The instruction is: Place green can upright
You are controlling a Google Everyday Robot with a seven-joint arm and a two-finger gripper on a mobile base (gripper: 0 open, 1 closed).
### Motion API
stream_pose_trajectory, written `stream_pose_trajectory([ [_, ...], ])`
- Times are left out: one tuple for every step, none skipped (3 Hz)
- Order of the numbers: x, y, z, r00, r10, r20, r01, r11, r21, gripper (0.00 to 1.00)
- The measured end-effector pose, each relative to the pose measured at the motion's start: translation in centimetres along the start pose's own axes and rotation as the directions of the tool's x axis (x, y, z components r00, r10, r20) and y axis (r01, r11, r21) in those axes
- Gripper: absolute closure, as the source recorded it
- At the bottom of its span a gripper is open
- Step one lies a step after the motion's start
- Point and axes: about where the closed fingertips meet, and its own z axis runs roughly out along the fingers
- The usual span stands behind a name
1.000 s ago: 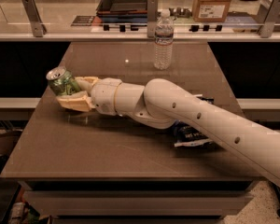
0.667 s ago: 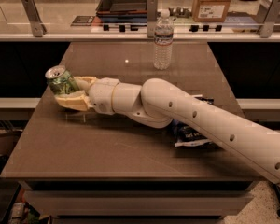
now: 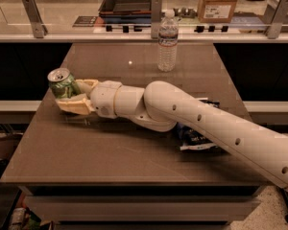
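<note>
Gripper [image 3: 71, 95] is being held low at the left side of the table [image 3: 134, 152], opening around the green can [image 3: 64, 85], which is tilted, silver top pointing up-left away from the wrist, base seemingly just off the surface.

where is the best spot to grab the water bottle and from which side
Grip the water bottle around its middle, coming level from the near side: it stands upright, freestanding. The claw, at the table's left edge, is opening around the green can.
</note>
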Motion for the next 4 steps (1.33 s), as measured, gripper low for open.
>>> stream_pose_trajectory([
  [-0.07,0.16,0.14,1.000,-0.001,0.001,0.001,1.0000,-0.003,0.36],
  [-0.13,0.32,0.29,1.000,-0.002,0.001,0.002,1.0000,-0.007,0.13],
  [-0.19,0.46,0.41,1.000,-0.002,0.002,0.002,0.9999,-0.010,0.00],
  [-0.20,0.47,0.41,1.000,-0.002,0.002,0.002,0.9999,-0.010,0.00],
])
